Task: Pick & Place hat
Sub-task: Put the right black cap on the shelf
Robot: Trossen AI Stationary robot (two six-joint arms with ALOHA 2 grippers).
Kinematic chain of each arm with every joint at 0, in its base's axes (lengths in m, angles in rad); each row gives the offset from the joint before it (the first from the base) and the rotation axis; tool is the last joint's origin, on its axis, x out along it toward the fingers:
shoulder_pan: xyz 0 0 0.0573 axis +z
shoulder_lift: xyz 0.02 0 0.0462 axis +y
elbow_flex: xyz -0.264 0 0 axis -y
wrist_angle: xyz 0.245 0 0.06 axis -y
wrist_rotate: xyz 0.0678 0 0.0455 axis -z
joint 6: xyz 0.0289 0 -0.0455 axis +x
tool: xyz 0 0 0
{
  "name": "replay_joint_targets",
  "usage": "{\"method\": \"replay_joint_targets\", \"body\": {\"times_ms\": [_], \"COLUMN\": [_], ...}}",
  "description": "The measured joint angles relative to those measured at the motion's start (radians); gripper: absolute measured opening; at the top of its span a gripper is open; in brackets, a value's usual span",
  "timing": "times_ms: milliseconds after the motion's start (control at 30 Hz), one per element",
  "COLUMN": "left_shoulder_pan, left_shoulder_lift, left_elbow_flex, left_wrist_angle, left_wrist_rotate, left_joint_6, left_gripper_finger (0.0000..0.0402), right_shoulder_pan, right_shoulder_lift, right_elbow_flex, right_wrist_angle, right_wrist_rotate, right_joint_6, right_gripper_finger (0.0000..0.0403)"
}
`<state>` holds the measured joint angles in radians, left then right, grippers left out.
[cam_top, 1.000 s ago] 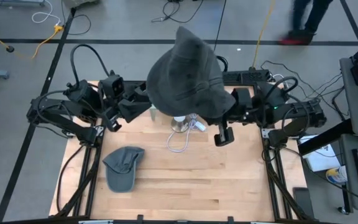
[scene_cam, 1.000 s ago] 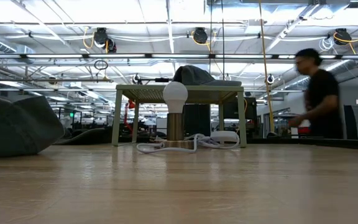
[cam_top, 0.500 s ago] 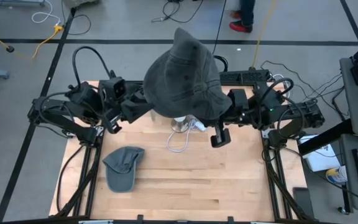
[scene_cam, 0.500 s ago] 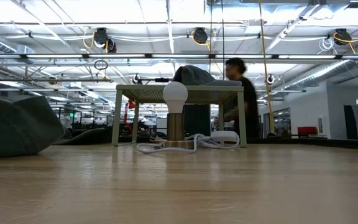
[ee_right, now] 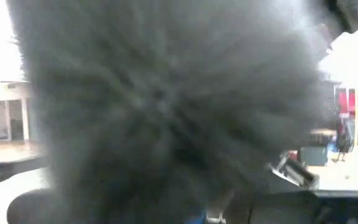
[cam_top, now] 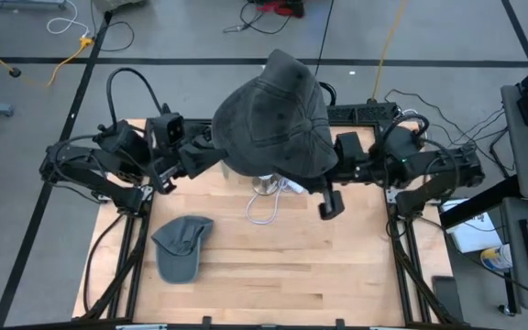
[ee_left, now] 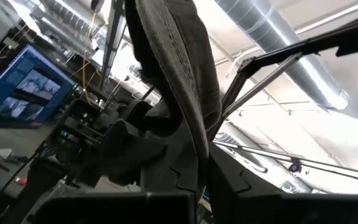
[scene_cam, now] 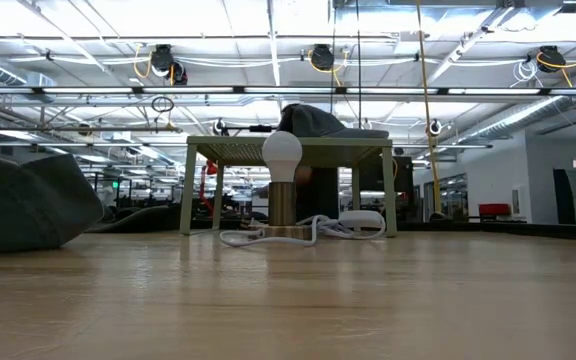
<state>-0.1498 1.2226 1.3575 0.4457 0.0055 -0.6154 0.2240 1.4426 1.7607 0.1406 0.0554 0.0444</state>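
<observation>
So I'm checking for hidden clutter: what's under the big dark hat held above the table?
Under the dark hat, a lamp base and white cord peek out on the table. The hat covers whatever else lies beneath.

Table [cam_top: 273,266]: we see a light wood top w/ dark frame legs at the corners.
Lamp [scene_cam: 281,185]: we use this as landmark; round white bulb on a short base, standing upright at the table's far middle.
Cord [cam_top: 264,211]: white, looped, touching lamp's base & trailing toward the near side.
Cap [cam_top: 180,246]: grey, lying flat near-left of lamp, well apart from it.
</observation>
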Motion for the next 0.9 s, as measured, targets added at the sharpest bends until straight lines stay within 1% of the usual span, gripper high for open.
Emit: {"method": "replay_joint_targets", "body": {"times_ms": [167, 333, 500, 633, 900], "left_shoulder_pan": [0.026, 0.062, 0.095, 0.128, 0.194], "left_shoulder_lift": [-0.043, -0.087, -0.130, -0.167, -0.212], "left_elbow_flex": [0.000, 0.000, 0.000, 0.000, 0.000], "left_wrist_angle": [-0.098, -0.231, -0.361, -0.447, -0.629], "left_wrist_rotate": [0.001, 0.024, 0.090, 0.163, 0.309], "left_joint_6": [-0.078, -0.210, -0.303, -0.354, -0.472], "left_gripper_finger": [0.0009, 0.0009, 0.0009, 0.0009, 0.0009], "right_shoulder_pan": [0.013, 0.015, 0.035, 0.060, 0.105], "right_shoulder_lift": [-0.059, -0.110, -0.149, -0.174, -0.186], "right_elbow_flex": [0.000, 0.000, 0.000, 0.000, 0.000], "right_wrist_angle": [-0.185, -0.377, -0.534, -0.580, -0.588], "right_wrist_rotate": [0.001, -0.008, -0.008, -0.007, -0.003], "right_joint_6": [0.076, 0.147, 0.169, 0.160, 0.153], "right_gripper_finger": [0.0088, 0.0106, 0.0112, 0.0107, 0.0103]}}
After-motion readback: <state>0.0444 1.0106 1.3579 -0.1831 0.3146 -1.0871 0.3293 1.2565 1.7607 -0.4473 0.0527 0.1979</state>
